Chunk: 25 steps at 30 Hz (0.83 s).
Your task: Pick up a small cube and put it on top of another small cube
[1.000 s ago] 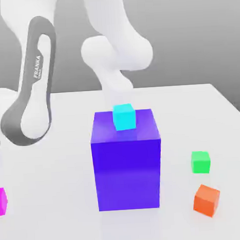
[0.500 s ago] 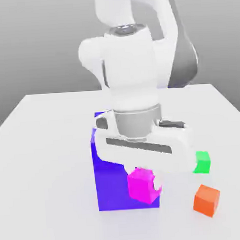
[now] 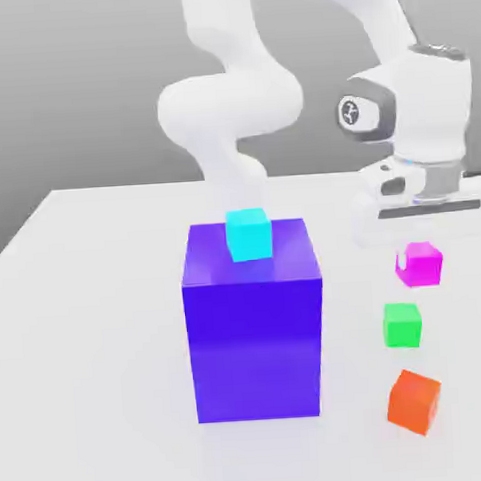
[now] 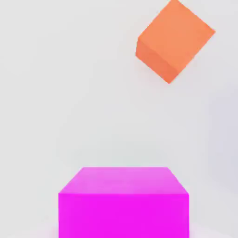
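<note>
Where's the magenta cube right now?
The magenta cube is held in the shut gripper, off the table on the exterior view's right, just above the green cube and right of the big blue block.

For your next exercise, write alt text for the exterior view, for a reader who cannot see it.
A white robot arm's gripper holds a magenta cube in the air above a green cube on a white table. An orange cube lies nearer the camera, and a cyan cube sits on a large blue block.
</note>
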Available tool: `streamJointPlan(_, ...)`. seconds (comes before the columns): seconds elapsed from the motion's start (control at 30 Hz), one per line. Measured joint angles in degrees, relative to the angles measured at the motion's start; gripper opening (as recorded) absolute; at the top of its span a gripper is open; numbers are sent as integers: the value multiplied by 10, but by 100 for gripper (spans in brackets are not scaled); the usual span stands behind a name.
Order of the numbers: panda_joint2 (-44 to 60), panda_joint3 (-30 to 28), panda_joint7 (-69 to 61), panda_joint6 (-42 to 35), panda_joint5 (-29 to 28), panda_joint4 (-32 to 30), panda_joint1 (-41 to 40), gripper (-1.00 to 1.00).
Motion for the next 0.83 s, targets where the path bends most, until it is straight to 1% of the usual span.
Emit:
streamJointPlan(0.13,22,13,22,19,-32,-3,-19,-100)
streamJointPlan(0.43,78,35,84,62,-122,-3,-67,-100)
streamJointPlan(0.67,119,39,129,93,-188,-1,-90,-100)
streamJointPlan(0.83,145,36,153,113,-223,1,-97,-100)
